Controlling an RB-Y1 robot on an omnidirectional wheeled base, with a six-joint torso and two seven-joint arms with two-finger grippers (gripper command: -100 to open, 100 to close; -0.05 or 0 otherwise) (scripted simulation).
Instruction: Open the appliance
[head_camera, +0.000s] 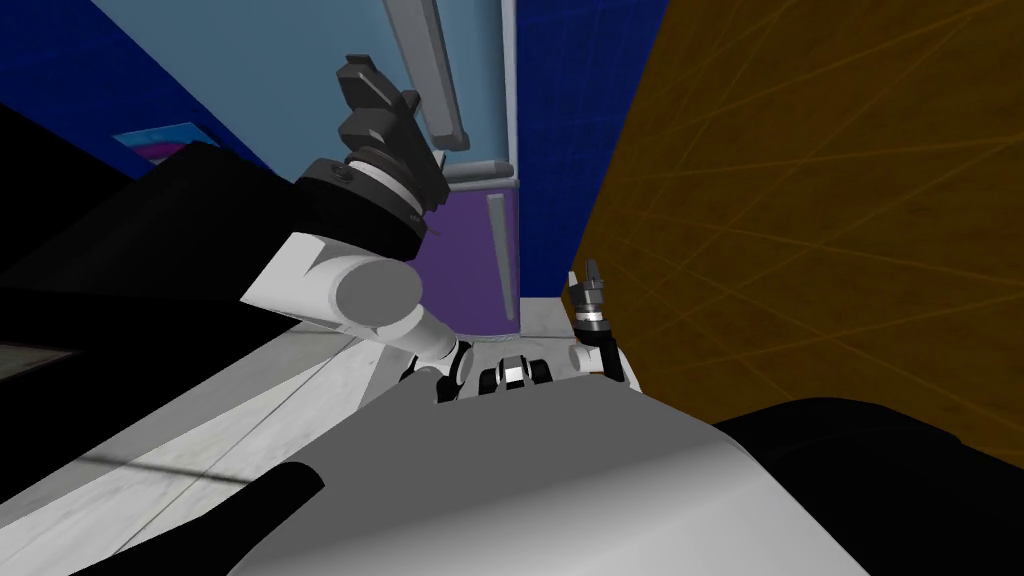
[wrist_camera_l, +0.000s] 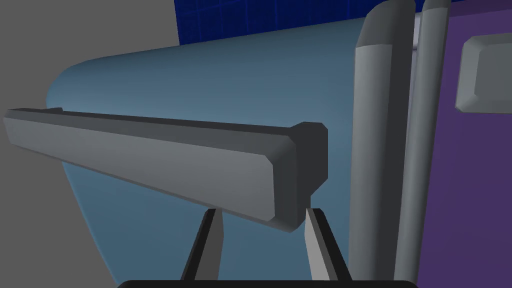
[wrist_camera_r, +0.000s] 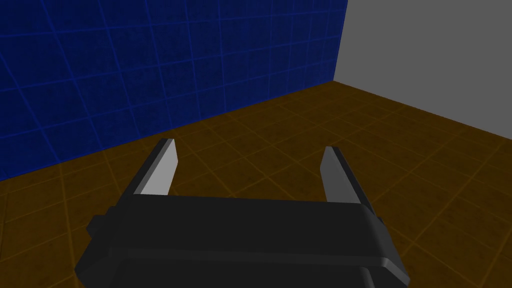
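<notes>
One grey handle (wrist_camera_l: 150, 155) on the blue door (wrist_camera_l: 200, 75), beside one purple door (wrist_camera_l: 470, 200), is near the open left claw (wrist_camera_l: 261, 210); the right claw (wrist_camera_r: 250, 146) is spread apart.

A blue tiled wall (wrist_camera_r: 150, 60) meets a brown tiled wall (wrist_camera_r: 280, 130)

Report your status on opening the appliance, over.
Left gripper open at grey handle of blue upper door, door not yet open. Right gripper open, idle by brown wall. Nothing in the way.
</notes>
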